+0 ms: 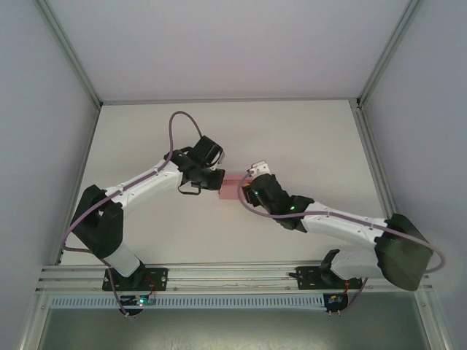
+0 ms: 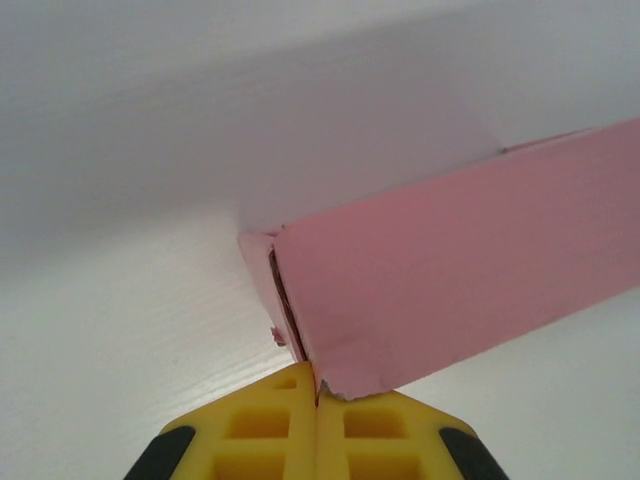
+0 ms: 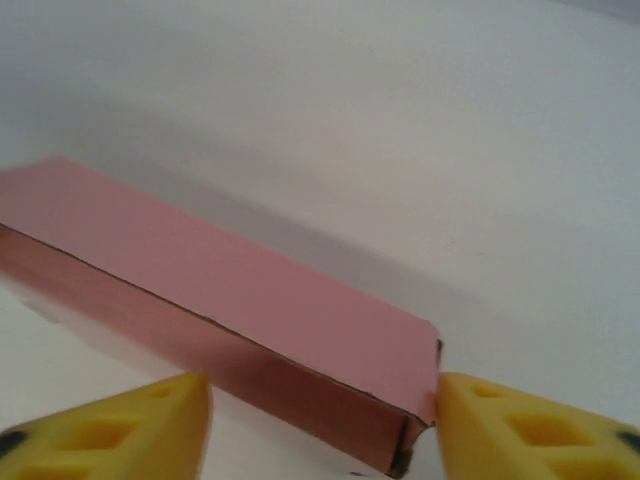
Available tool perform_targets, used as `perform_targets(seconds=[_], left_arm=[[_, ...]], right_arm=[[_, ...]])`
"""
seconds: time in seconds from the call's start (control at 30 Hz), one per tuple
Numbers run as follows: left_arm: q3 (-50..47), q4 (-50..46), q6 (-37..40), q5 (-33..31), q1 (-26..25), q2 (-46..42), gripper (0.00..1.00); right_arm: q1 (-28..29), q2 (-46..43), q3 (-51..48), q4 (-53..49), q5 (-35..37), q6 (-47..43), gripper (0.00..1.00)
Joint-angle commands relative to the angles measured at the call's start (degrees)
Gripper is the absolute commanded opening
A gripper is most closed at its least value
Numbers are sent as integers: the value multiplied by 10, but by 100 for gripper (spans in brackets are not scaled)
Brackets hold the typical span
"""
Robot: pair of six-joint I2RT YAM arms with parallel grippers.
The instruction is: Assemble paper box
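Two arms meet over the middle of the desk (image 1: 306, 138), where a pink box (image 1: 232, 187) sits between them, already folded into a long rectangular shape. The left fingers (image 2: 275, 415) are pressed flat together, pinching the ragged lower corner of the box's near end, so the card rises directly above their tips. Just above that pinch, a dark end seam (image 2: 285, 300) stands slightly ajar. The right fingers (image 3: 510, 425) are spread wide and straddle the opposite end, with the box lying crosswise between them and its corner just beside the right-hand finger; whether it touches cannot be told.

The body looks formed, and the work in hand appears to be closing the end, since that seam is not yet flush. The next move probably calls for the right fingers to narrow onto the box and steady it, so the left pair can let go of the corner and press or tuck the loose end shut. Thin card should buckle easily, so a light squeeze seems wise.
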Motion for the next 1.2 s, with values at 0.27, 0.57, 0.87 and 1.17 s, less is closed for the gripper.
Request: perform_targets(seconds=[0.27, 0.57, 0.87, 1.17], left_arm=[[-30, -21, 11, -34, -16, 45, 0], [-31, -15, 22, -29, -19, 37, 0], [-20, 3, 19, 24, -19, 28, 6], [-14, -17, -6, 50, -18, -36, 45]], right_arm=[[-145, -34, 3, 44, -174, 157, 98], [-207, 67, -39, 112, -258, 204, 74], [-213, 124, -186, 315, -277, 285, 32], [-212, 142, -191, 285, -262, 298, 19]])
